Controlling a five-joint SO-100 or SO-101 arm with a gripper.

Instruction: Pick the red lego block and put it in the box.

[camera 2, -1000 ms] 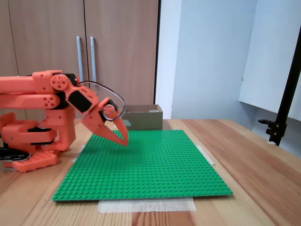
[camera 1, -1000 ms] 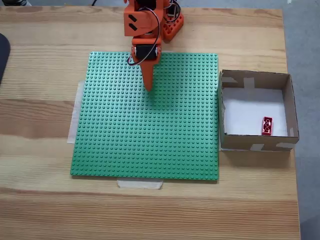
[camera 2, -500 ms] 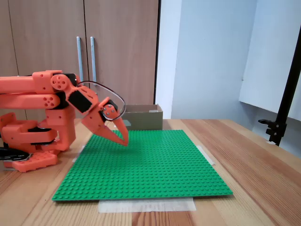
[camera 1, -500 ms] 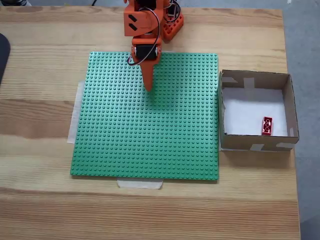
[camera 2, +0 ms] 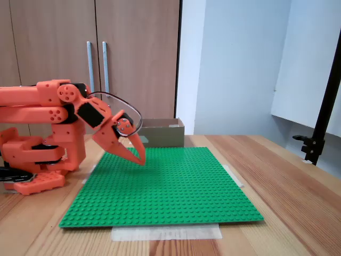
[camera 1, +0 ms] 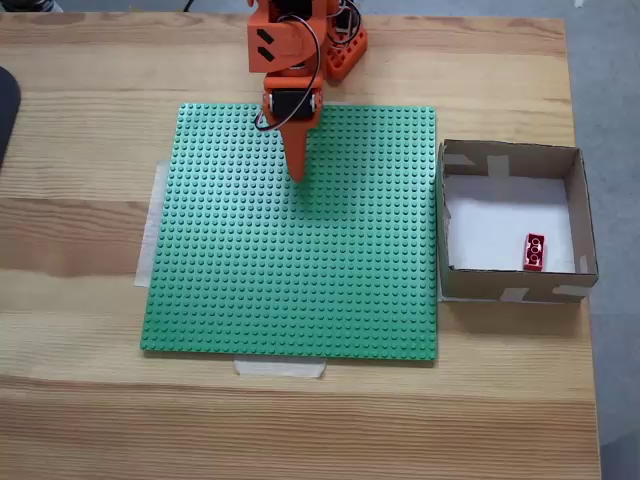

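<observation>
The red lego block (camera 1: 534, 252) lies on the white bottom of the box (camera 1: 575, 205), near its right wall, in the fixed view from above. In the side fixed view the box (camera 2: 162, 133) stands at the far end of the table, its inside hidden. My orange gripper (camera 1: 296, 176) hangs over the upper middle of the green baseplate (camera 1: 300, 270), far left of the box. Its fingers are together with nothing between them. From the side the gripper (camera 2: 141, 160) points down at the baseplate (camera 2: 165, 186), tip just above the studs.
The arm's orange base (camera 1: 335, 50) stands at the table's top edge. The baseplate is taped to the wooden table (camera 1: 80, 240). A dark object (camera 1: 5, 110) pokes in at the left edge. A black stand (camera 2: 322, 117) rises at the right in the side view.
</observation>
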